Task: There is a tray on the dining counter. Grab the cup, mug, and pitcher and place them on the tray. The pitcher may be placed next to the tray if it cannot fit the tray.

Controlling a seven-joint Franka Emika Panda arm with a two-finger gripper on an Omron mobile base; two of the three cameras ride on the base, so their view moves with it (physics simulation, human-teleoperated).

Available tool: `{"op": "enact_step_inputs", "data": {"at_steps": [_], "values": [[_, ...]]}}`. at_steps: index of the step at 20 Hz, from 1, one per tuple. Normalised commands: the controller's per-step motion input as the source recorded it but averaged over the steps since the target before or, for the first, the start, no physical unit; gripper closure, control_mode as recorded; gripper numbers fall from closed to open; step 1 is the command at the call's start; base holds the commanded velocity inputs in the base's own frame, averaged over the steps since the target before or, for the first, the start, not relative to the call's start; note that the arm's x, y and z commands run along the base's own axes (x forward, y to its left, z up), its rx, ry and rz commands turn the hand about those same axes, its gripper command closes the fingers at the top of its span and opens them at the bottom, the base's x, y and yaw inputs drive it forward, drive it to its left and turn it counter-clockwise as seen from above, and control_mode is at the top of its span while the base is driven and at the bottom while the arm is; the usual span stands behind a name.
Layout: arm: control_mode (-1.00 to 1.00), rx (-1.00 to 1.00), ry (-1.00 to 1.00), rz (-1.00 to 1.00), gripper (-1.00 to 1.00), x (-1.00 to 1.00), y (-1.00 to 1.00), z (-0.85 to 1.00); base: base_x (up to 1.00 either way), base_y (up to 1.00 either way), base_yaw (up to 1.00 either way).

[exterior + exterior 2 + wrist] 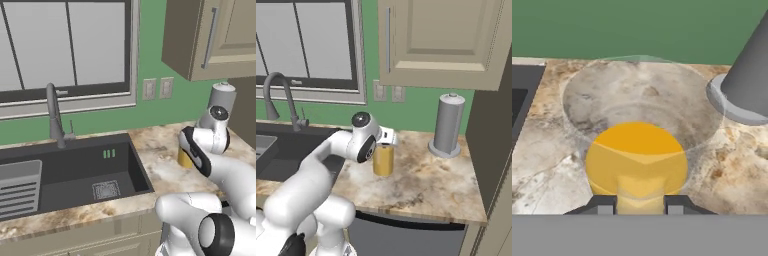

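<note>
**Robot gripper closed around the yellow pitcher on the wall counter**

A simulated kitchen with a green wall. A white robot arm reaches forward over a beige marbled wall counter (421, 180) that runs beside a dark sink (75, 175) with a grey tap (55, 117).

The pitcher (383, 160), clear with a yellow-orange fill, stands upright on this counter, its long axis vertical. It sits just right of the sink and well left of a tall grey cylindrical canister (448, 125) with a knob, which stands nearer the far wall.

The gripper (641, 202) comes at the pitcher from its near side, pointing forward and slanting down. In the hand view the pitcher's round mouth shows ahead at a slant, with the two dark fingertips (604, 206) at either side of its near wall. The jaws are narrowed, and they appear to be around the pitcher's handle, though actual contact is hard to confirm. In the right base view the hand rests right at the pitcher's top edge.

The pitcher stands just ahead of the hand, and the coming move looks like a plain vertical lift, keeping the vessel upright, followed by a carry away to the tray.
</note>
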Motion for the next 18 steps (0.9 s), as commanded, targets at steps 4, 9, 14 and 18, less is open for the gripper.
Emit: {"op": "enact_step_inputs", "data": {"at_steps": [4, 9, 14, 18], "values": [[-1.0, 0.0, -0.23, 0.0, 1.0, -0.32, -0.09, 0.0, 0.0, 0.0, 0.0], [-1.0, 0.0, -0.28, 0.0, 1.0, -0.43, 0.0, 0.37, 0.0, 0.0, 0.0], [-1.0, 0.03, -0.06, 0.0, 1.0, -0.38, 0.0, 0.6, 0.0, 0.0, 0.0], [-1.0, 0.02, 0.0, 0.0, 1.0, -0.43, 0.0, 0.53, 0.0, 0.0, 0.0]]}}
